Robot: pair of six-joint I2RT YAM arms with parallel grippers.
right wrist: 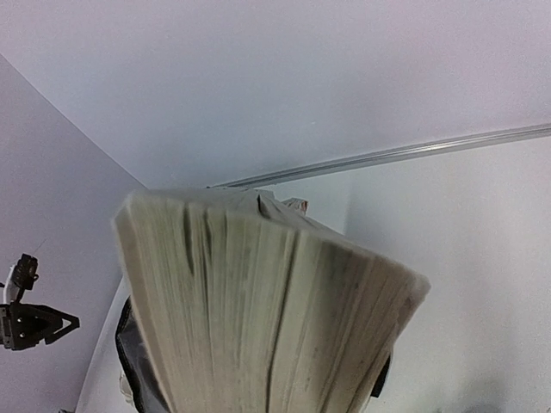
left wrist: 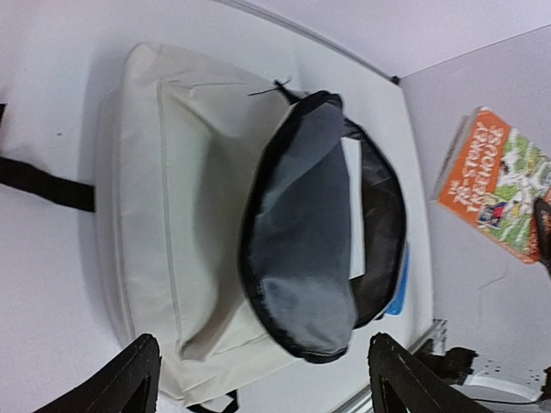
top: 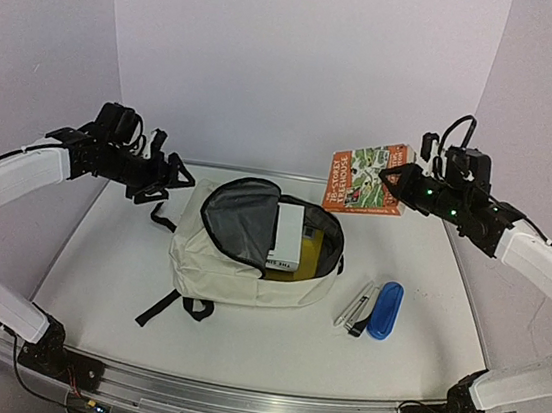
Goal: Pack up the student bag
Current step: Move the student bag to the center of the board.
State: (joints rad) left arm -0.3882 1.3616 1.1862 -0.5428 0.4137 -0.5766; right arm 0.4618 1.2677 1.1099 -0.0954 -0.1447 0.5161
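Observation:
The student bag (top: 210, 264) lies flat mid-table, cream with black straps. Its top flap (top: 239, 217) is folded back, grey lining up, and a white book (top: 288, 236) shows in the opening. My left gripper (top: 163, 181) hovers open just left of the bag's top, nothing between its fingers (left wrist: 129, 379). From the left wrist, the bag (left wrist: 172, 198) and grey flap (left wrist: 301, 249) lie below the open jaws. My right gripper (top: 400, 181) is shut on an orange-covered book (top: 365, 177), held in the air right of the bag. The book's page edge (right wrist: 267, 310) fills the right wrist view and hides the fingers.
A blue case (top: 385, 311) and some pens (top: 357, 307) lie right of the bag near the front. White walls close in the back and both sides. A metal rail (top: 252, 405) runs along the near edge.

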